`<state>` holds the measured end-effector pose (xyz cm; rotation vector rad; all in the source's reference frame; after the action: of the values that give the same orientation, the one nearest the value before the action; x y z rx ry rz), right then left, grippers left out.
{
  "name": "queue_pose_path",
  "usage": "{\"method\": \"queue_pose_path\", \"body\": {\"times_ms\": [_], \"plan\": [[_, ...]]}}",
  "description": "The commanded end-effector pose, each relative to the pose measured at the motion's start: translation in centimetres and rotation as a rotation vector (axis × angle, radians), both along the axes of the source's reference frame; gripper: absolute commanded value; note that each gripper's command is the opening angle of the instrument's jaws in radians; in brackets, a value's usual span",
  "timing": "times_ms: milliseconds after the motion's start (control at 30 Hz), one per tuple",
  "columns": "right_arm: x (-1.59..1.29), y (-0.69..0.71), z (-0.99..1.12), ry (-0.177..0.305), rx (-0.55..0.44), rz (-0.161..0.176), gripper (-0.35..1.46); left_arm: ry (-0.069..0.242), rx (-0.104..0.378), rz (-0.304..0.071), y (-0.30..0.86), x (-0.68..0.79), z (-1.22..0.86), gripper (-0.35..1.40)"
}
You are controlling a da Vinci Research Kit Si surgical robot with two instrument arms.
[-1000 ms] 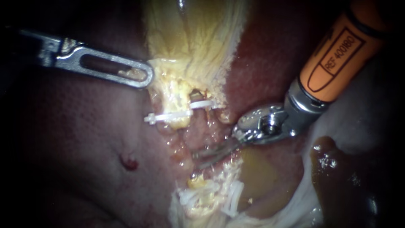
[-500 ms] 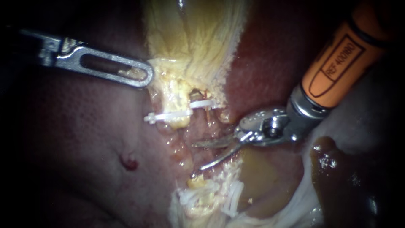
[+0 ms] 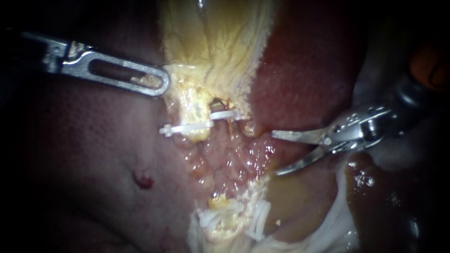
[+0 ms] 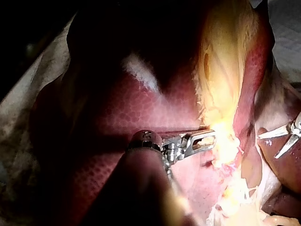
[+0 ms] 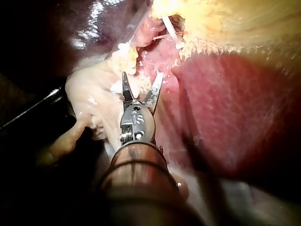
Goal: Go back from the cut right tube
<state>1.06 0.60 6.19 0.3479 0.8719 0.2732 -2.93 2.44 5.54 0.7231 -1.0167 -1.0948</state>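
My right instrument [image 3: 274, 153] has its thin curved claw released, clear to the right of the white clip [image 3: 187, 127]; my left instrument [image 3: 161, 84] grasps fibrous yellow tissue [image 3: 187, 77] in its slotted claw.

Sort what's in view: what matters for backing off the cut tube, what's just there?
Job: right instrument, jaws open; upper white clip; lower clips.
Just there: left instrument at the yellow tissue; liver.

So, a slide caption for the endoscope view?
Right instrument, blades open, clear of the clipped tube; left instrument holds yellow tissue beside the liver.
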Motion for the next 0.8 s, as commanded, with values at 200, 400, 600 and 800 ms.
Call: {"method": "queue_pose_path", "body": {"times_ms": [200,400,600,800], "plan": [[-0.04,0.02,-0.04,-0.010,0.002,-0.005,1.45,0.003,-0.003,-0.003,-0.04,-0.09,0.05,-0.35],[-0.06,0.02,-0.04,-0.009,0.003,-0.007,1.45,0.008,-0.004,0.025,-0.17,-0.38,0.28,-0.35],[-0.06,0.02,-0.04,-0.008,-0.001,-0.011,1.45,0.023,-0.013,0.073,-0.42,-0.66,0.62,-0.35],[-0.06,0.02,-0.04,-0.008,-0.001,-0.010,1.45,0.029,-0.020,0.084,-0.45,-0.67,0.86,-0.35]]}}
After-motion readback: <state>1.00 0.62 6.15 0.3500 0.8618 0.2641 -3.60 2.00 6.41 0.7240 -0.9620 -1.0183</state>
